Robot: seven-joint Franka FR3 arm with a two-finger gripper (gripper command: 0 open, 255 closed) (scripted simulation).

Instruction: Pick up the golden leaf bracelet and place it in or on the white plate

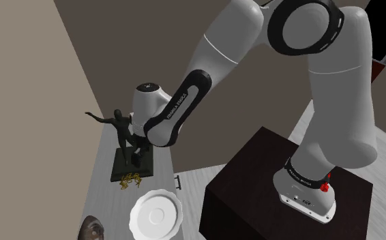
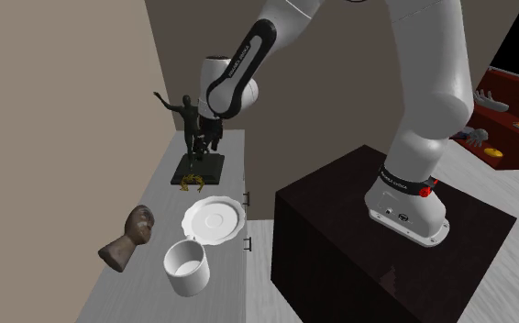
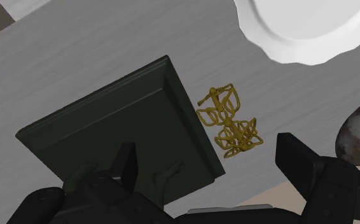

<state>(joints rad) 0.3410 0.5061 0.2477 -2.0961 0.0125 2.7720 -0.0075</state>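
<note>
1. One gripper point(image 3: 207, 147) is seen, its two fingers spread apart and clasping nothing.
2. One golden bracelet point(image 3: 229, 124) is laid flat on the grey counter point(image 3: 77, 57), just beside the dark base point(image 3: 121, 133) and untouched by either finger.
3. One white plate point(image 3: 312, 28) is set near the bracelet, apart from it.
4. One dark statue point(image 2: 189, 115), one white cup point(image 2: 186, 266) and one brown head point(image 2: 129, 240) are counted on the same counter.
</note>
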